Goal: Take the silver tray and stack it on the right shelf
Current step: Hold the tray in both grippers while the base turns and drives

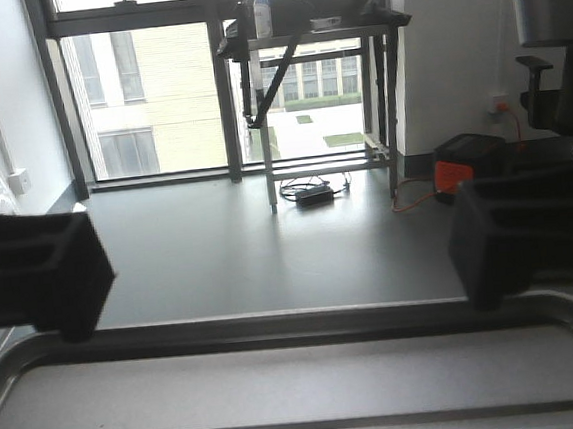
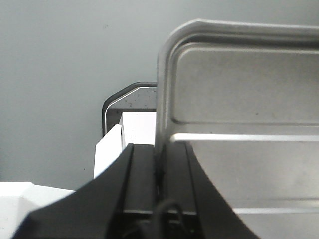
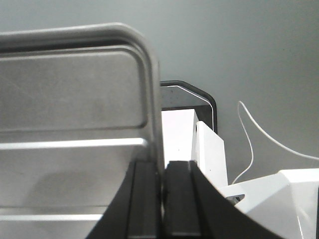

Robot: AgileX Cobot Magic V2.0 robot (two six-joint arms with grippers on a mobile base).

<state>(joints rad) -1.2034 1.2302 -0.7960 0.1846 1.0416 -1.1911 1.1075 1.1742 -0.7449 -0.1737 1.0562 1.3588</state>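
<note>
The silver tray [image 1: 301, 384] fills the bottom of the front view, held level above the grey floor, its far rim running left to right. My left gripper [image 1: 74, 328] is shut on the tray's left rim and my right gripper [image 1: 490, 297] is shut on its right rim. In the left wrist view the black jaws of the left gripper [image 2: 160, 149] pinch the thin upright edge of the tray [image 2: 239, 89]. The right wrist view shows the right gripper [image 3: 162, 167] clamped the same way on the tray [image 3: 70, 89], whose ridged base shows. The right shelf is out of view.
A steel-legged table [image 1: 312, 42] loaded with gear stands at the window straight ahead, with cables [image 1: 315, 192] on the floor beneath it. An orange and black box [image 1: 468, 163] sits by the right wall. White parts of my base [image 3: 209, 149] lie under the tray.
</note>
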